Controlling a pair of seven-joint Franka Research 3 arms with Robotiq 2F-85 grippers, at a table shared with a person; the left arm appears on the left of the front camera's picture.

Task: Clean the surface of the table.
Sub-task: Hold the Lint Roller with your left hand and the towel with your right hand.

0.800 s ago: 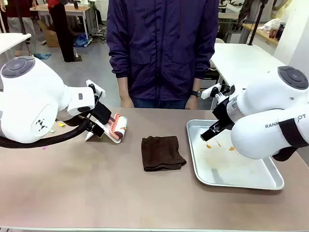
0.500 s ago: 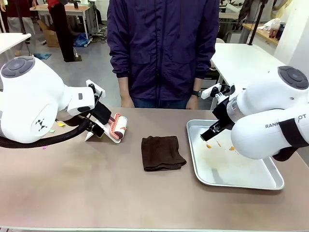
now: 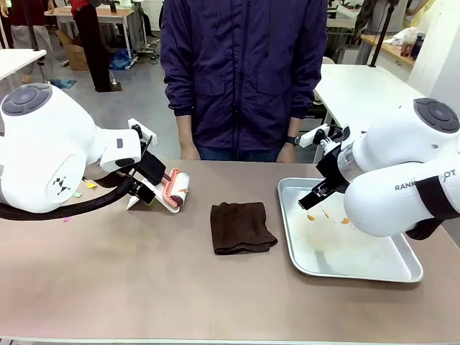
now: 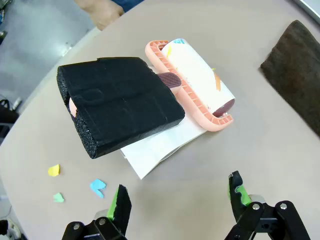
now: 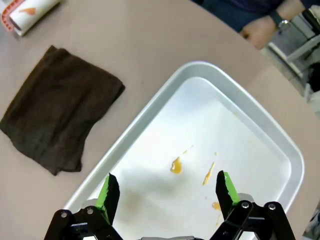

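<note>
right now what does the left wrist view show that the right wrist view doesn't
Left wrist view adds: a black foam block, a white sheet beneath it, coloured paper scraps on the table, and the open left gripper. Right wrist view adds: the steel tray with orange smears, and the open right gripper above it. Shared: the lint roller, the brown cloth and the table.

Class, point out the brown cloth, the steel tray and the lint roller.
brown cloth (image 3: 242, 227), front view, centre of the fold.
steel tray (image 3: 359, 255), front view, bare floor.
lint roller (image 4: 197, 75), left wrist view, white roll.
</note>
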